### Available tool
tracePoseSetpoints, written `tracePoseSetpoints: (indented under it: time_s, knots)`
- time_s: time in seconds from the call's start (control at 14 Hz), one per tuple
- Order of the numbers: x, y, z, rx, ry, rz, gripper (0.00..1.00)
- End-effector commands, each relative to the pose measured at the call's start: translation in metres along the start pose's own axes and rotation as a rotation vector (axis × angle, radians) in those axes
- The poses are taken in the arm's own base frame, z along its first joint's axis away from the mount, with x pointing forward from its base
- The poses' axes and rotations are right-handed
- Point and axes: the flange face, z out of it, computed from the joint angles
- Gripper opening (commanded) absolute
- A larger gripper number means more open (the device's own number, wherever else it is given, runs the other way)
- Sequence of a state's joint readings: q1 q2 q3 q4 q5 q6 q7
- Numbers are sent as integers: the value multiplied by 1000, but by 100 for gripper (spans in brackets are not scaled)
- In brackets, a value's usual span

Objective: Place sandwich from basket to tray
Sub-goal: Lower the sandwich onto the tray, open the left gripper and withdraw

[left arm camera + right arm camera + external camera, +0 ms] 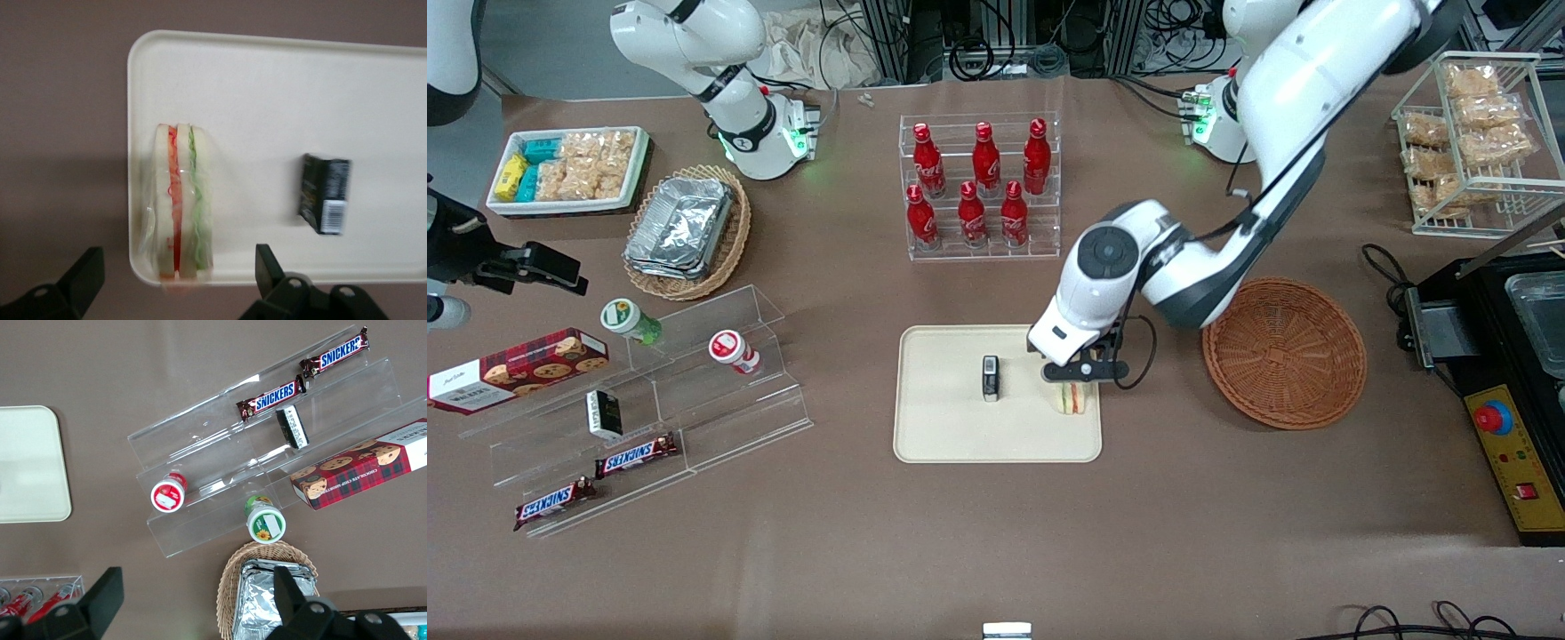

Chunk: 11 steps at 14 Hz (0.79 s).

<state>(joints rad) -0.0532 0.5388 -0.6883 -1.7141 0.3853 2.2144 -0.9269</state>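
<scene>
- The sandwich (1073,399) (179,200) is a white-bread wedge with red, orange and green filling, in a clear wrap that looks slightly blurred in the wrist view.
- It stands on its edge on the cream tray (943,436) (267,80), close to the tray's edge nearest the basket.
- The gripper (1080,378) (177,273) hangs directly above the sandwich with its fingers (85,272) spread wide to either side of it; they seem to stand clear of the wrap, though contact is hard to judge.
- A small black packet (991,378) (325,193) also lies on the tray, well apart from the sandwich toward the parked arm's end.
- The reddish-brown basket (1284,351) sits on the table beside the tray, toward the working arm's end.
- A clear rack of red bottles (980,187) stands farther from the front camera than the tray.
</scene>
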Motion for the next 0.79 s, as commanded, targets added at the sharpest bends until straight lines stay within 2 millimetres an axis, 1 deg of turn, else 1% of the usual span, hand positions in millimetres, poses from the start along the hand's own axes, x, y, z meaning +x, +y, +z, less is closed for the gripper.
tracePoseSetpoints:
  time_s: [0.0,0.07,0.14,0.21,0.36,0.43,0.5,0.57,0.64,0.71]
  knots:
    - [-14,-17,-92,40,36,-9,100]
    - [-10,-38,-118,58,0,18,100]
    - [-6,-64,-146,57,-41,55,100]
    - [-1,-94,-175,45,-78,73,100]
    - [8,-162,-220,54,-127,111,100]
    - [13,-200,-236,71,-150,88,100]
    - [16,-233,-252,80,-165,63,100]
    - [17,-264,-263,89,-172,41,100]
    - [17,-291,-277,86,-160,32,100]
    - [20,-313,-283,78,-154,27,100]
